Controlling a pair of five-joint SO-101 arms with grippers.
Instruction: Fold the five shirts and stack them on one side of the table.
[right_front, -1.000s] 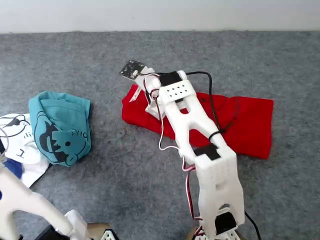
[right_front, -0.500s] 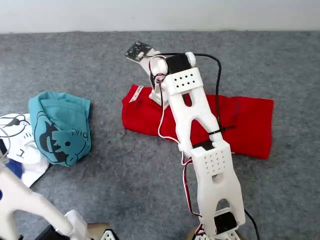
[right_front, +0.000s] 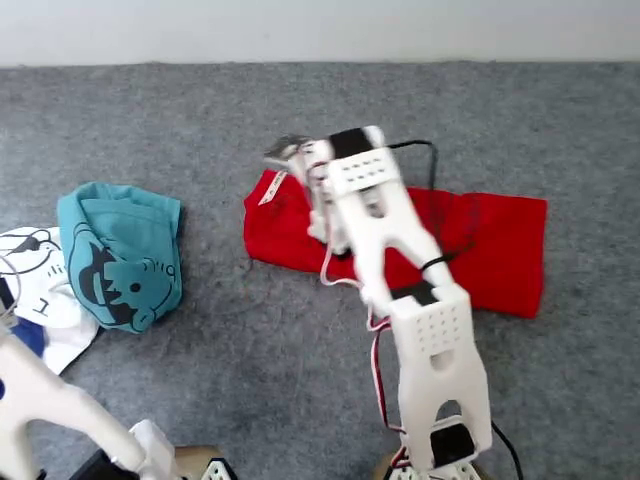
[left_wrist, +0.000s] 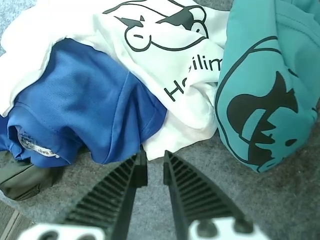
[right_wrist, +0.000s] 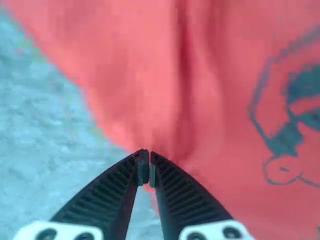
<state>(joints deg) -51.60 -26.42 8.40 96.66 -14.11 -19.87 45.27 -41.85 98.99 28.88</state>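
While the right gripper (right_wrist: 144, 167) sits at the lower edge of the red shirt (right_front: 490, 250), left of its middle, I see its fingers pressed together on the cloth's edge, a crease running toward the tips. That shirt lies spread right of centre on the grey surface (right_front: 250, 340), under the right arm. At the left of the frame the teal shirt (right_front: 120, 255) is bunched, overlapping the white shirt (right_front: 40, 290). From the left wrist, the left gripper (left_wrist: 155, 162) hovers with its fingers slightly apart and nothing between them, just beside the blue shirt (left_wrist: 85, 110), which is tucked under the white one. A dark olive garment (left_wrist: 25, 180) peeks out beneath the blue.
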